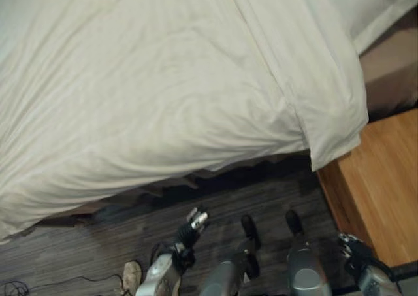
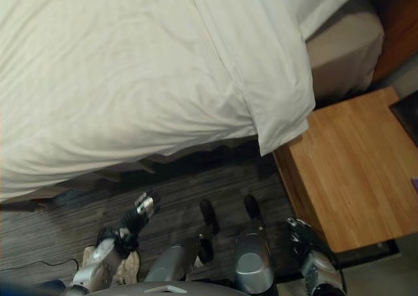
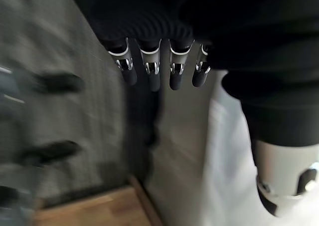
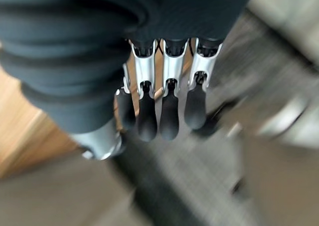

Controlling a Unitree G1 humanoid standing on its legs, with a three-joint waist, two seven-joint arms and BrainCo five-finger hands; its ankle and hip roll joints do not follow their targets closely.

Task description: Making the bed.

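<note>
Light: I see dim, soft indoor | shadow: dark under duvet (image 1: pixel 144 100) edge | blur: both wrist views smeared.

Duvet (image 1: pixel 163 80): matt off-white cloth, softly creased. Bedside table (image 2: pixel 356 165): smooth wood with a light sheen. Floor (image 1: pixel 98 234): dark, streaked, matt wood-look planks. Pillow (image 1: pixel 375 5): smooth white cloth.

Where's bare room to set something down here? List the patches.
The wooden bedside table, beside the duvet's hanging corner, shows a bare top. The dark floor between bed edge and left hand is open. The floor is crowded near the right hand.
</note>
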